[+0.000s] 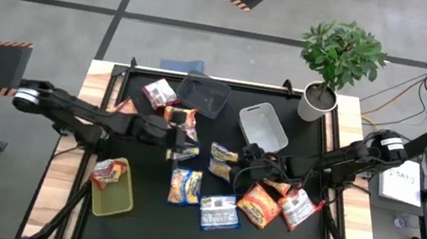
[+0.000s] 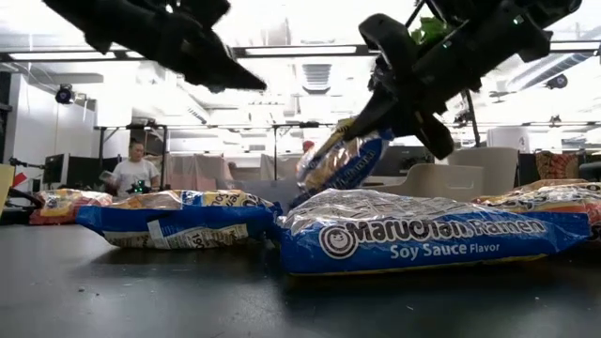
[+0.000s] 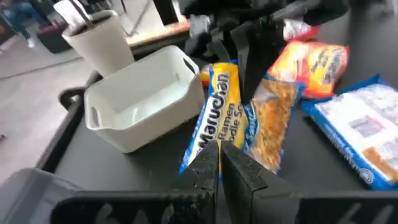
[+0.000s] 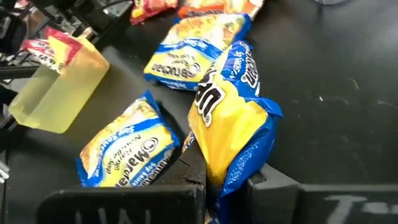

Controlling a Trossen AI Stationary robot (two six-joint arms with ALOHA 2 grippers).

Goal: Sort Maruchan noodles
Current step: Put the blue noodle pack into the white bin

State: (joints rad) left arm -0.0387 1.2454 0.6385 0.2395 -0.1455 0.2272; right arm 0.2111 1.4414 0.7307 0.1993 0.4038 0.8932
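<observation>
Right end effector (image 2: 371, 111) is clamped on a blue-and-yellow noodle packet (image 2: 343, 160), which we hold lifted off the black surface (image 1: 147, 220) near its middle, just beside the white bin (image 1: 263, 127). Our left end effector (image 3: 221, 163) is closed on nothing, hovering close by and facing that same packet. We judge these packets light, crinkly and slippery, with brittle noodles inside, so pinching an edge or seam suits best. Other packets (image 1: 221, 211) lie scattered on the surface; one sits in the yellow bin (image 1: 113, 194).
</observation>
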